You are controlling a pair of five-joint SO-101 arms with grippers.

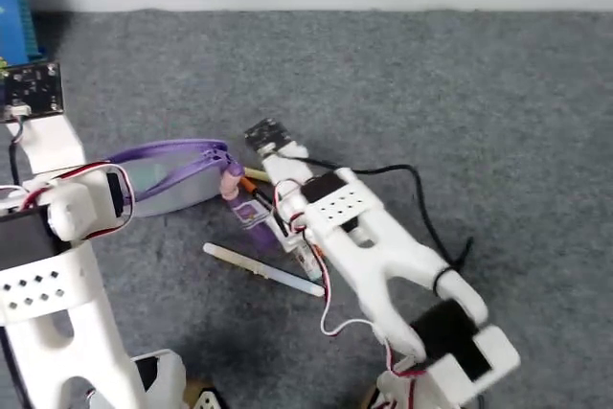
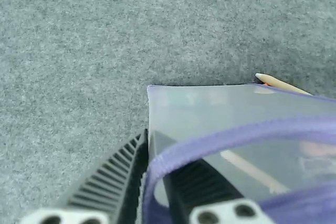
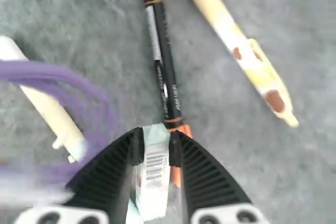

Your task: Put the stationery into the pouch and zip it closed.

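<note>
On the grey felt-covered table [image 1: 498,93]: a translucent plastic pouch with purple zip edging [image 1: 177,174], tilted with its left end held up, towards the left side, zip edges apart. At the pouch's right end, the pink end of a purple tube-like pen.

Left arm [image 1: 48,265] at the pouch's left end. Left jaws: closed tight on the pouch's end wall, one ribbed black pad on each side of the clear plastic and the purple edging running out from between them.

Right arm [image 1: 383,256] stretched in from the lower right, wrist low over the table just right of the pouch mouth. Right jaws: pressed shut on a pale strip with a barcode label [image 3: 152,169]. Between the same jaws, just beside the strip, the orange end of a slim black pen with orange bands [image 3: 160,61]; cannot tell whether the pen itself is pinched.

Near the black pen and angled away from it, a cream pen with brown patches [image 3: 231,38], flat on the table outside the pouch.

Nearer the arms' bases, a long white pen [image 1: 263,270], lying apart from the pouch and touching neither jaws.

Beside the purple edging in the right wrist view, a pale rounded stick [image 3: 44,103]; cannot tell whether inside the pouch.
</note>
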